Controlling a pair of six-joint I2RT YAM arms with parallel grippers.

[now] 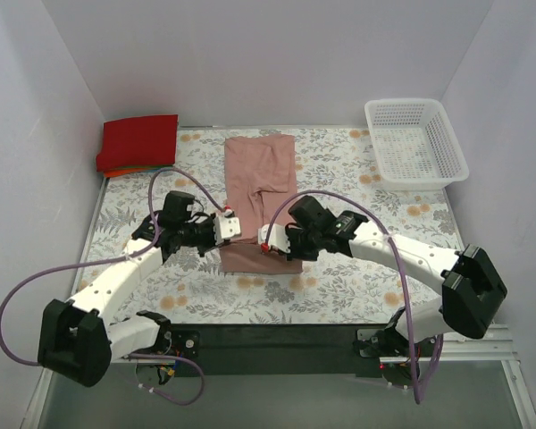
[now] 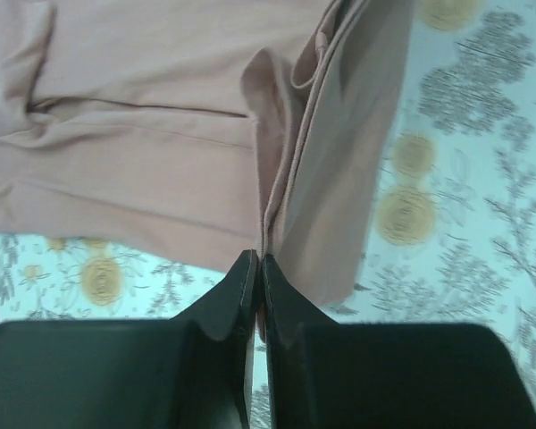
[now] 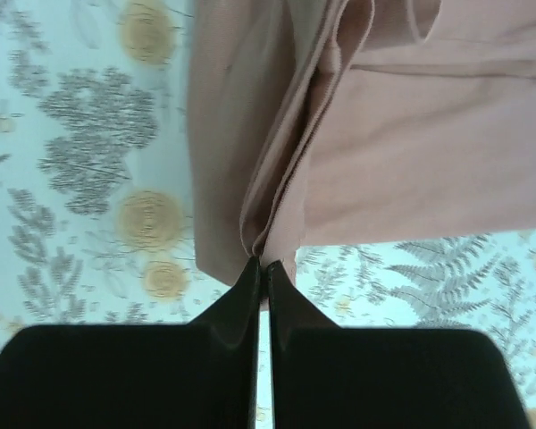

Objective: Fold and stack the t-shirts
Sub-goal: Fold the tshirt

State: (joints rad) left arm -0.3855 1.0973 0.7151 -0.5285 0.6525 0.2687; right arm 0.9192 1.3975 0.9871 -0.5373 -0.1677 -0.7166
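A dusty pink t-shirt lies lengthwise in the middle of the table, folded into a narrow strip. My left gripper is shut on its near left edge, and the pinched cloth rises from between the fingertips. My right gripper is shut on the near right edge, where gathered folds of the shirt meet the fingertips. Both hold the near end lifted a little off the cloth. A folded red t-shirt tops a stack at the far left, with an orange edge beneath.
A white lattice basket stands at the far right corner. The floral table cloth covers the table. Grey walls close in the left, back and right. Purple cables loop over both arms.
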